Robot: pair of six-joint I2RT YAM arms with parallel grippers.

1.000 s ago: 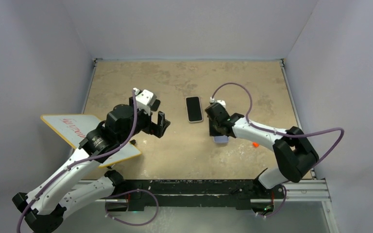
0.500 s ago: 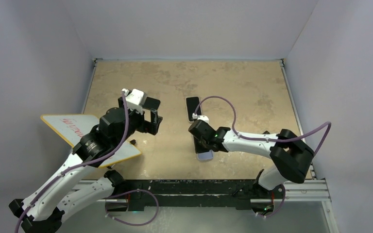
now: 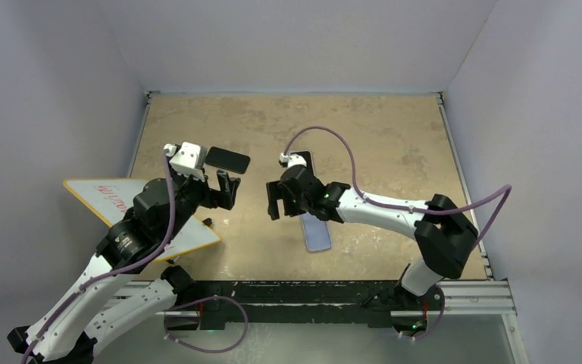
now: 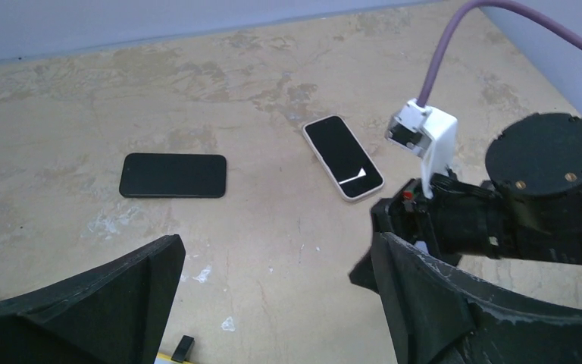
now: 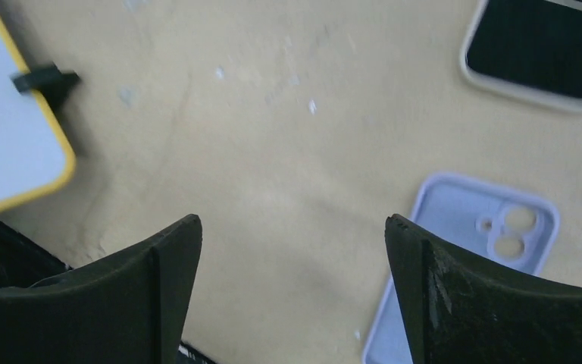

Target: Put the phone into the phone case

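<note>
Top external view: both arms reached out over the table (image 3: 394, 129). The left arm was bent at the elbow and stretched diagonally toward the table's left-centre. The left gripper (image 3: 226, 186) was over the surface just on the near side of a black phone (image 3: 227, 160), not touching it. The right arm lay low and long across the table toward the left. Its forearm crossed above the far end of the phone case (image 3: 317, 236), and the right gripper (image 3: 274, 199) was left of the case, apart from it.

Jaws: both grippers stood wide apart with nothing between the fingers.

Phone case: lavender, lying flat and free on the table, near the near edge at centre, open side up.

White-edged phone (image 3: 308, 156): mostly hidden under the right wrist in this view.

Left wrist view: left gripper (image 4: 273, 303) aimed across the table. The black phone (image 4: 173, 175) lay flat, long side across the frame. The white-edged phone (image 4: 343, 157) lay screen up to its right, well apart from it, just beyond the right arm's wrist.

Right wrist view: right gripper (image 5: 292, 288) pointed down at bare table. The phone case (image 5: 462, 265) lay beside the right-hand finger, camera cut-out toward the white-edged phone (image 5: 546, 53), close to it but not touching. A yellow-edged board (image 5: 7, 136) sat at far left with a small black clip (image 5: 45, 80) at its edge.
</note>
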